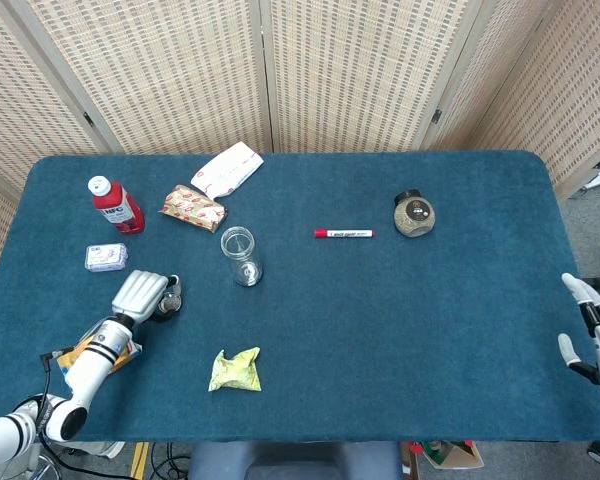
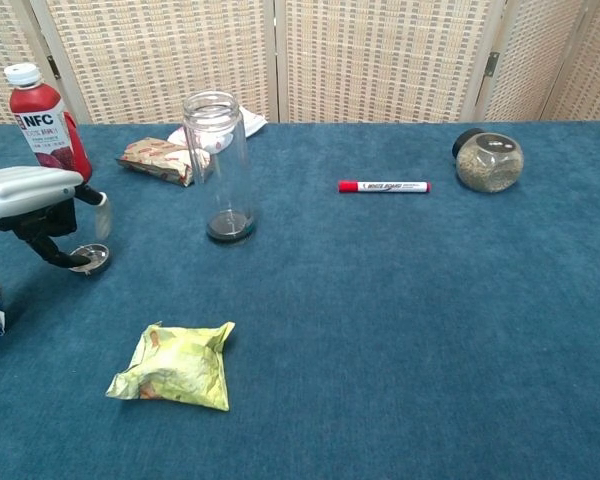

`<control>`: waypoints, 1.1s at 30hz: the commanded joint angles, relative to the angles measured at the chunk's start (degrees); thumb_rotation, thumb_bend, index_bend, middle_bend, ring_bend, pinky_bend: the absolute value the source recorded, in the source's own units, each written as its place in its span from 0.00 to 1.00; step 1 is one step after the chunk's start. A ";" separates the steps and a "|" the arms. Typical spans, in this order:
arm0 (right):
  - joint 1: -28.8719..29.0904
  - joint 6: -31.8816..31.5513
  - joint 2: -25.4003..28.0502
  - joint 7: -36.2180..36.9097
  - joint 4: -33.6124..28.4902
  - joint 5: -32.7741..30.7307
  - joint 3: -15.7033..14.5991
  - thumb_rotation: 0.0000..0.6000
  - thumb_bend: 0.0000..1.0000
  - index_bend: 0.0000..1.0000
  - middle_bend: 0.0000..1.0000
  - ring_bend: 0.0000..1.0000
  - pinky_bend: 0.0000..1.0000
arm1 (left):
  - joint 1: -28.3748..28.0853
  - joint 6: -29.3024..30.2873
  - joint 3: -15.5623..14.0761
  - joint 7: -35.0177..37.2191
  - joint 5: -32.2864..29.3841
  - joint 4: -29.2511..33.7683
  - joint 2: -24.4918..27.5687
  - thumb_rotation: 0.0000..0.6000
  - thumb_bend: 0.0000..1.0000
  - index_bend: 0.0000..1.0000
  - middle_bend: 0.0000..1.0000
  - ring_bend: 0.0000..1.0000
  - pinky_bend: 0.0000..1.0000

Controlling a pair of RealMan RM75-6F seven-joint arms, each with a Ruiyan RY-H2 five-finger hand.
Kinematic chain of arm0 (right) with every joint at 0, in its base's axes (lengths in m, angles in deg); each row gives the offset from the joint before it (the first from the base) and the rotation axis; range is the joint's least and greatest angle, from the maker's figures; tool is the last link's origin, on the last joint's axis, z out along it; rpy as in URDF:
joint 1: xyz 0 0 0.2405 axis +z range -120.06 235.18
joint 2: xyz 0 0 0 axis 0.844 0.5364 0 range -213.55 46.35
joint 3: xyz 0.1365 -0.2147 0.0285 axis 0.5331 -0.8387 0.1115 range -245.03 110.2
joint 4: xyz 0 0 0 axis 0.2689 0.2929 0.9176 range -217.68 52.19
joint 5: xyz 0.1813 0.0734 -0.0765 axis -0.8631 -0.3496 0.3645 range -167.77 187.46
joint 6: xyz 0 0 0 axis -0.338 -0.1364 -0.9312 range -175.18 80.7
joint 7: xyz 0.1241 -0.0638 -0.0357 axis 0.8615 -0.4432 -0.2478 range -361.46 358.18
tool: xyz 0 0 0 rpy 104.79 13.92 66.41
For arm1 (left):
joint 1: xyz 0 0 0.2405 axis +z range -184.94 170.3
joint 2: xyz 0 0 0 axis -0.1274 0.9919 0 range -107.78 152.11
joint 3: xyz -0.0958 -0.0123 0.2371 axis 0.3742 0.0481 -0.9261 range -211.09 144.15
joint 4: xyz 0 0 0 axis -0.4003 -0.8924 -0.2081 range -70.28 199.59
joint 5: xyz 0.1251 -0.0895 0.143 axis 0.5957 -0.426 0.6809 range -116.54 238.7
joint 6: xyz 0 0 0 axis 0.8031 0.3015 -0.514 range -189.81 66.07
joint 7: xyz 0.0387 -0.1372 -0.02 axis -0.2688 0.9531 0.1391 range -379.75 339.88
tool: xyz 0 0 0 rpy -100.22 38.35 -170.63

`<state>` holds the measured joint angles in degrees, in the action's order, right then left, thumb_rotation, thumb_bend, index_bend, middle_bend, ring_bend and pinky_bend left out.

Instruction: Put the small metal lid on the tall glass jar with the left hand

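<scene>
The small metal lid point(image 2: 88, 261) lies flat on the blue table, left of the tall glass jar point(image 2: 218, 165). The jar point(image 1: 239, 255) stands upright and open-topped, empty. My left hand point(image 2: 35, 200) hovers over the lid, its thumb reaching down to the lid's near rim and a blurred finger hanging at its far side. In the head view most of the lid point(image 1: 171, 298) shows between the left hand's fingers. Whether the fingers grip the lid I cannot tell; it still rests on the cloth. My right hand point(image 1: 590, 330) sits at the table's right edge, fingers apart, holding nothing.
A red juice bottle point(image 2: 42, 125) and a snack packet point(image 2: 158, 160) stand behind the lid. A small white box point(image 1: 106, 258) lies near the left hand. A crumpled yellow-green packet point(image 2: 175, 365) lies in front. A red marker point(image 2: 384, 186) and a round jar point(image 2: 489, 160) lie to the right.
</scene>
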<state>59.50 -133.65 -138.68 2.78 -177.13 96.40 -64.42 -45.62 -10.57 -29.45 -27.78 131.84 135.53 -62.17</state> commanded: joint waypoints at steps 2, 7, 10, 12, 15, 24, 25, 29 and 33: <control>-0.12 -0.12 0.04 0.07 0.01 -0.06 0.01 1.00 0.42 0.05 0.15 0.03 0.13 | -0.19 -0.43 0.31 0.02 -0.12 -0.97 -0.65 1.00 0.30 0.51 0.99 0.97 1.00; -0.18 -0.03 0.03 0.15 0.11 -0.17 0.02 1.00 0.42 0.05 0.15 0.03 0.13 | -0.30 -1.15 0.36 -0.06 -0.13 -1.74 -1.10 1.00 0.34 0.53 1.00 0.97 1.00; -0.22 -0.01 -0.02 0.26 0.25 -0.26 0.03 1.00 0.42 0.05 0.15 0.03 0.13 | -0.35 -1.61 0.47 -0.29 -0.44 -1.94 -1.22 1.00 0.36 0.54 1.00 0.97 1.00; -0.22 0.08 -0.06 0.32 0.37 -0.35 0.05 1.00 0.42 0.05 0.15 0.03 0.13 | -0.41 -1.93 0.52 -0.54 -0.64 -2.12 -1.32 1.00 0.37 0.54 1.00 0.97 1.00; -0.18 0.21 -0.09 0.38 0.49 -0.42 0.08 1.00 0.42 0.05 0.15 0.03 0.13 | -0.43 -2.17 0.64 -0.67 -0.84 -2.44 -1.54 1.00 0.39 0.55 1.00 0.97 1.00; -0.09 0.48 -0.29 0.67 0.92 -0.59 0.18 1.00 0.42 0.05 0.15 0.03 0.13 | -0.46 -2.95 0.82 -1.25 -1.43 -3.11 -2.00 1.00 0.40 0.58 1.00 0.97 1.00; -0.06 0.53 -0.31 0.70 0.95 -0.59 0.19 1.00 0.42 0.05 0.15 0.03 0.13 | -0.46 -2.92 0.86 -1.31 -1.45 -3.21 -2.08 1.00 0.40 0.58 1.00 0.97 1.00; 0.03 0.66 -0.35 0.70 0.99 -0.57 0.22 1.00 0.42 0.05 0.15 0.03 0.13 | -0.48 -3.06 0.99 -1.46 -1.57 -3.37 -2.11 1.00 0.40 0.58 1.00 0.97 1.00; 0.14 0.87 -0.42 0.64 1.04 -0.61 0.24 1.00 0.42 0.05 0.15 0.03 0.13 | -0.46 -3.20 1.06 -1.64 -1.71 -3.66 -2.11 1.00 0.40 0.59 1.00 0.97 1.00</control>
<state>59.64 -132.78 -139.09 3.42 -176.10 95.79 -64.18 -46.08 -13.74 -28.40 -29.40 130.16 131.89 -64.29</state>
